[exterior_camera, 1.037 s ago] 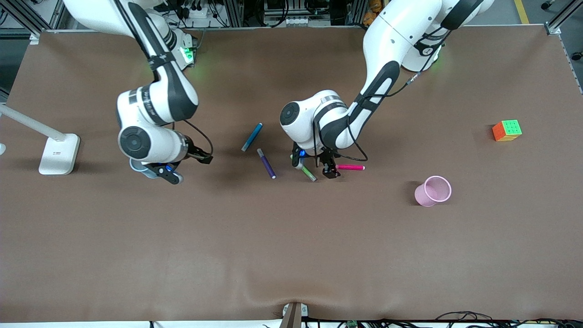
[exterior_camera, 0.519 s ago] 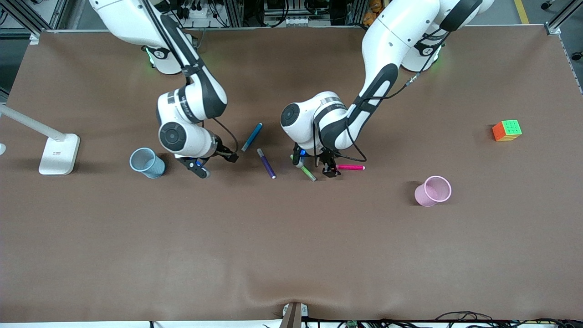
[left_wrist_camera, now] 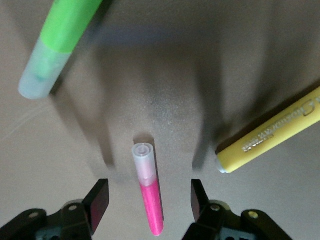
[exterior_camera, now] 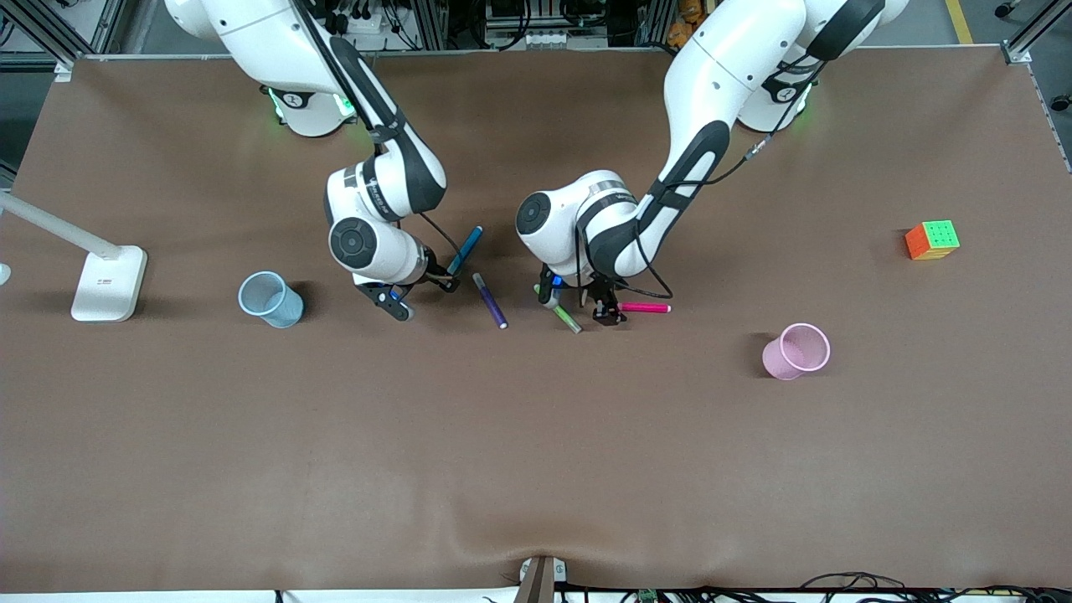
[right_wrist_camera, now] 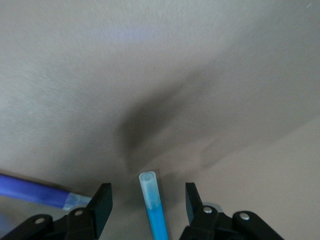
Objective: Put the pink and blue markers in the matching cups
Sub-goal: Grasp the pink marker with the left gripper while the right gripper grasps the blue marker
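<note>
The pink marker [exterior_camera: 646, 307] lies flat on the table. My left gripper [exterior_camera: 605, 306] is low over its paler end. In the left wrist view the marker [left_wrist_camera: 152, 205] lies between the open fingers of that gripper [left_wrist_camera: 149, 186], untouched. The blue marker [exterior_camera: 467, 248] lies aslant, with my right gripper [exterior_camera: 427, 291] at its greyish end. In the right wrist view the marker [right_wrist_camera: 154, 207] lies between the open fingers of that gripper [right_wrist_camera: 148, 190]. The pale blue cup [exterior_camera: 270, 299] stands toward the right arm's end. The pale pink cup [exterior_camera: 796, 352] stands toward the left arm's end.
A purple marker [exterior_camera: 490, 301] lies between the two grippers and shows in the right wrist view [right_wrist_camera: 30, 190]. A green marker [exterior_camera: 568, 319] and a yellow marker [left_wrist_camera: 275, 132] lie close by the left gripper. A colour cube [exterior_camera: 932, 239] and a white stand [exterior_camera: 105, 280] sit near the table's ends.
My right arm has swung from over the blue cup to the blue marker, uncovering the cup. My left gripper has stayed at the pink marker.
</note>
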You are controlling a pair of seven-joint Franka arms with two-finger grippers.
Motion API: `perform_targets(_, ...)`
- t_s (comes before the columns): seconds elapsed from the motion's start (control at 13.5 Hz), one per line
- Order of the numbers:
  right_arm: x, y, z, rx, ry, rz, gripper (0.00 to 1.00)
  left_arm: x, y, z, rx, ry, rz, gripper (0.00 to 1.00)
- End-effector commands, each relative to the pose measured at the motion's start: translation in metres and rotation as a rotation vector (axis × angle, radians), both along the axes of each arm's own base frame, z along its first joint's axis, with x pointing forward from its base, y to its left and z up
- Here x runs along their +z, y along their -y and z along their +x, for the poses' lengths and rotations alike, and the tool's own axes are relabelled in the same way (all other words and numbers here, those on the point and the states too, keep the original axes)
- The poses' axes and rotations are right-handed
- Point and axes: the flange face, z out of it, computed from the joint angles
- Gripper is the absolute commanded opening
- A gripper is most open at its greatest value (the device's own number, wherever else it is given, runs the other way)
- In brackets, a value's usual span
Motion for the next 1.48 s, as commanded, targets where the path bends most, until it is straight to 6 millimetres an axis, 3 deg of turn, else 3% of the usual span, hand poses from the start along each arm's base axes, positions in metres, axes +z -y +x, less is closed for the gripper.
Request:
perform_targets(0.0, -0.01, -0.004, -0.007, -0.022, 0.002, 0.0, 0.53, -0.004, 0.003, 0.0, -0.012, 0.012, 0.002, 0.72)
perform_targets(0.15, -0.011, -0.003, -0.007, -0.024, 0.0, -0.001, 0.51, -0.005, 0.003, 0.0, -0.001, 0.012, -0.001, 0.7)
perform_targets(0.37, -0.015, -0.007, -0.011, -0.016, -0.004, -0.004, 0.38, -0.007, 0.002, -0.001, 0.013, 0.013, 0.001, 0.69)
perform_targets(0.67, -0.014, -0.011, -0.013, -0.007, -0.004, -0.003, 0.01, -0.012, 0.002, -0.002, 0.018, 0.011, 0.001, 0.66)
perform_targets(0.89, -0.003, -0.007, -0.011, -0.007, -0.018, 0.004, 0.0, -0.014, 0.003, 0.0, 0.022, 0.013, -0.002, 0.63)
perform_targets(1.19, 0.056, 0.022, 0.005, 0.04, -0.046, 0.022, 0.0, -0.014, 0.003, -0.001, 0.018, 0.017, -0.002, 0.59)
perform_targets(1.41, 0.115, 0.084, 0.037, 0.122, -0.037, -0.01, 0.0, -0.014, 0.005, -0.002, 0.015, 0.017, -0.002, 0.43)
